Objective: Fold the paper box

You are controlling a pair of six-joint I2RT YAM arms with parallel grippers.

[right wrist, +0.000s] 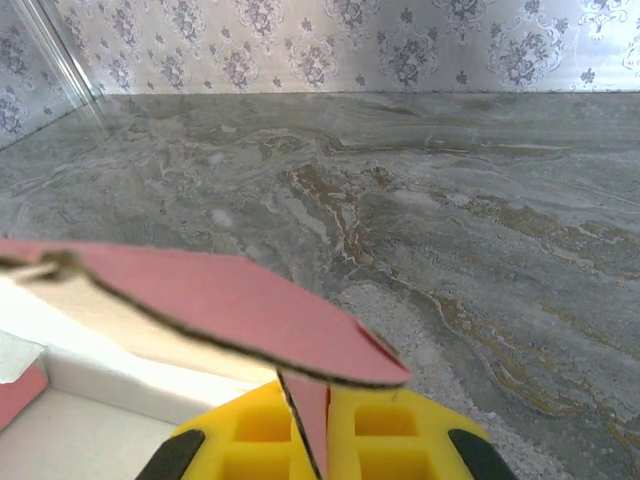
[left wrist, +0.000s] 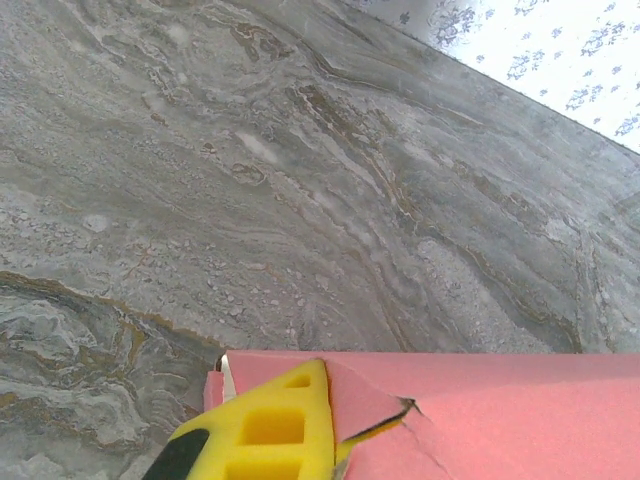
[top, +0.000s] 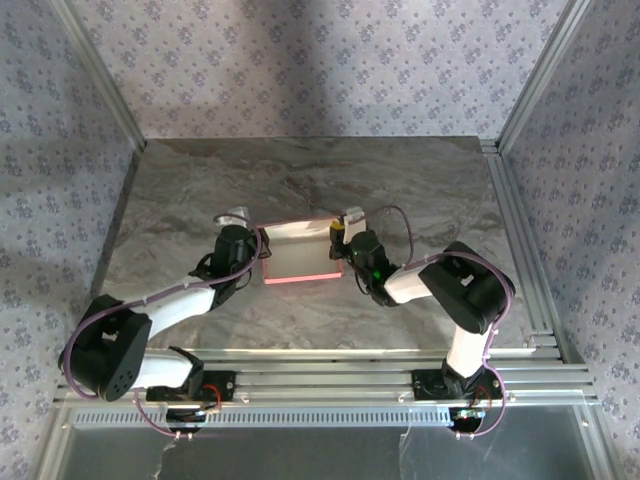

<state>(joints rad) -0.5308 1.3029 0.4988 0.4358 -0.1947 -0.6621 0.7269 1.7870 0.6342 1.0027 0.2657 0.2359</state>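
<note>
Two grips | left pincer (top: 258,243), right pincer (right wrist: 305,425) pinch paper box (top: 298,255) | marble table (top: 300,170)

Left wrist view: thin pink-red cardboard paper box (left wrist: 500,420) runs off the lower and right edges; left pincer (left wrist: 335,440) cropped at the bottom edge, partly hidden under the card.

Reaches inward with the white-and-black jointed left arm (top: 170,305), elbow folded low beside its base, black wrist angled toward the middle. Clamps the yellow-padded two-finger left hand (top: 262,240) tight on the left edge of the thin pink-red cardboard paper box (top: 300,258). Mirrors this with the white-and-black right arm (top: 430,280), elbow bent outward, and pinches a flap of that box edge-on between the closed yellow pads (right wrist: 260,428) of the right hand (right wrist: 305,425).
</note>
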